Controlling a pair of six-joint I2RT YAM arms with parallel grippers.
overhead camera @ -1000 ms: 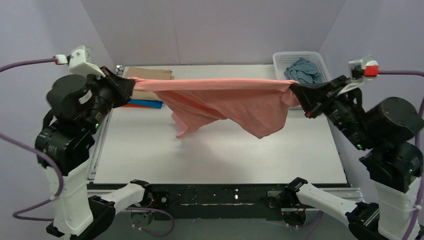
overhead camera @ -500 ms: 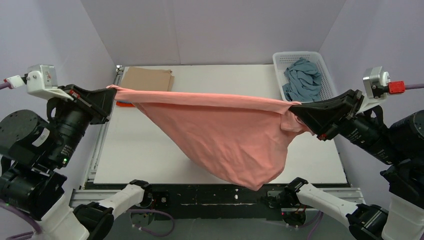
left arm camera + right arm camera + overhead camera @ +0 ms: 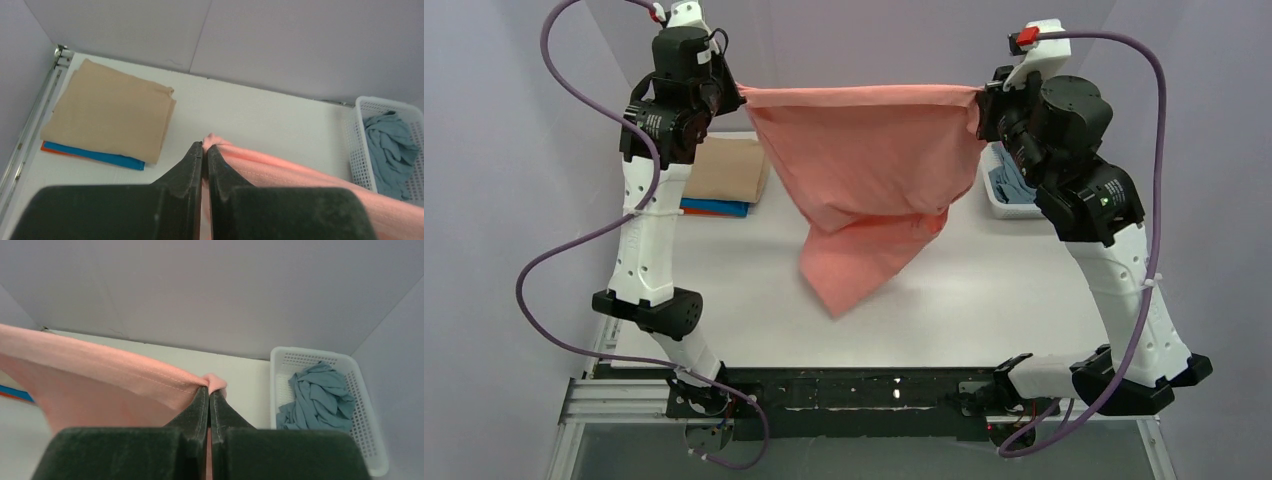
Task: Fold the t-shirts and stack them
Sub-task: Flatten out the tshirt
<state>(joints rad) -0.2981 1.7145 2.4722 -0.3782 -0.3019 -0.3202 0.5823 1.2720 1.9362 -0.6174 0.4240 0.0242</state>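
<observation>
A salmon-pink t-shirt (image 3: 864, 170) hangs stretched high above the table between both arms, its lower tip (image 3: 834, 300) near the white surface. My left gripper (image 3: 742, 95) is shut on its left top corner (image 3: 212, 138). My right gripper (image 3: 977, 100) is shut on the right top corner (image 3: 214, 381). At the back left lies a folded stack: a tan t-shirt (image 3: 110, 115) on top, a bright blue one (image 3: 100, 158) and an orange-red one (image 3: 47, 147) below. A dusty grey-blue t-shirt (image 3: 317, 397) lies crumpled in the basket.
The white mesh basket (image 3: 372, 440) stands at the back right corner, partly behind my right arm in the top view. Grey-purple walls close the back and both sides. A metal rail (image 3: 30, 130) runs along the table's left edge.
Both arms have moved, still high, from wide at the table's sides to closer together at the back. The pink t-shirt went from sagging over the front edge to hanging down as a curtain.
</observation>
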